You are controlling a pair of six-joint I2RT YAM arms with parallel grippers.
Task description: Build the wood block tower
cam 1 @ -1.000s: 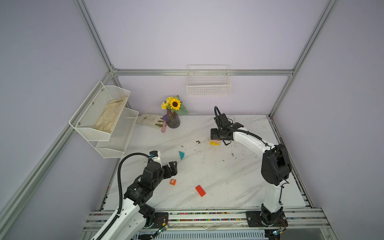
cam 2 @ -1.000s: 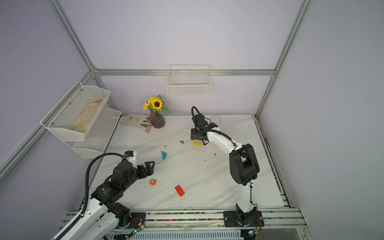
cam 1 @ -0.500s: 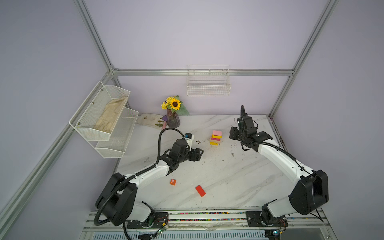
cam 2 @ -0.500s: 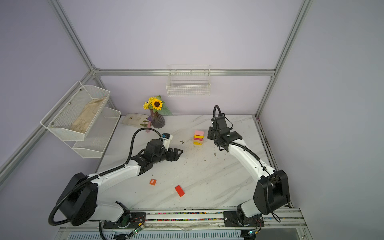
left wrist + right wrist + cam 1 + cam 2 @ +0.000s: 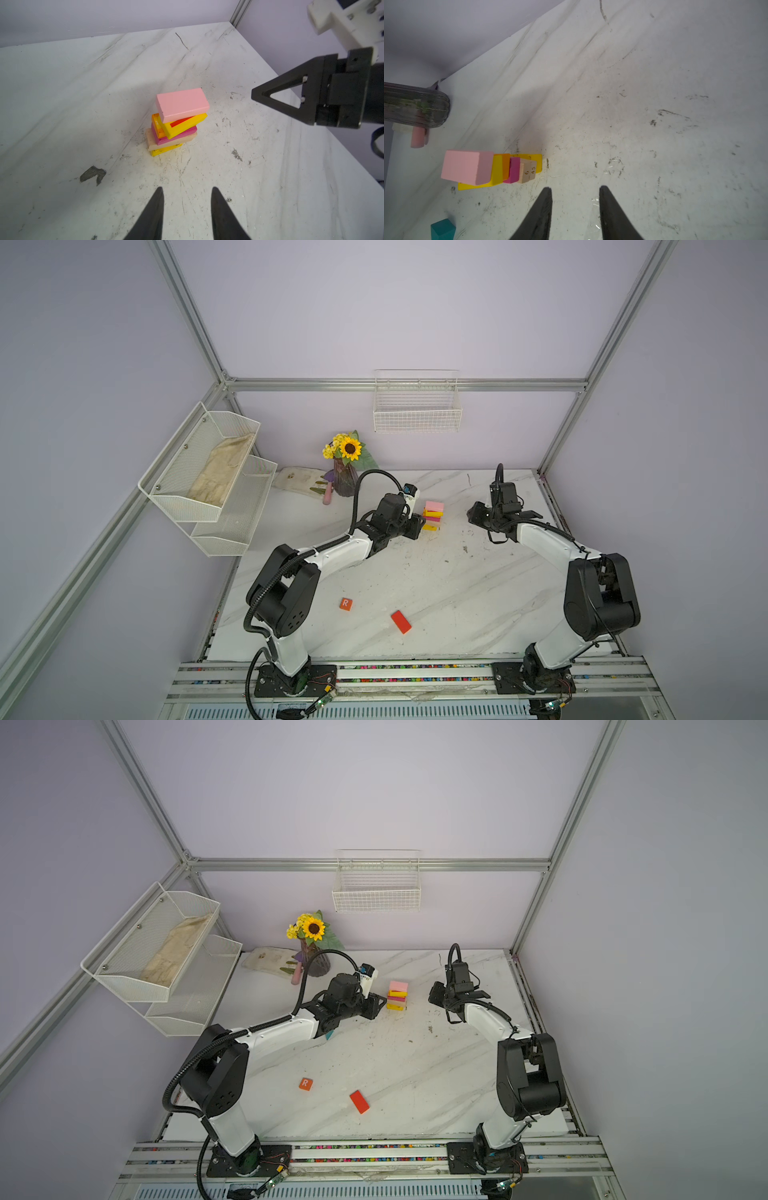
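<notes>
The tower stands at the back middle of the marble table: several slabs, yellow at the base, then tan, magenta, orange and yellow, with a pink slab on top, all slightly askew. My left gripper sits just left of it, open and empty. My right gripper hangs to its right, apart from it, open and empty. Loose wood blocks: an orange "R" cube, a red slab, and a teal piece mostly hidden under my left arm.
A glass vase with a sunflower stands at the back left, a pink cylinder and a cloth beside it. A mesh shelf hangs on the left wall, a wire basket on the back wall.
My left arm swung from the front left up beside the tower. My right gripper drew back to the right. Both jaws narrowed. The stack grew from one yellow slab to several.
</notes>
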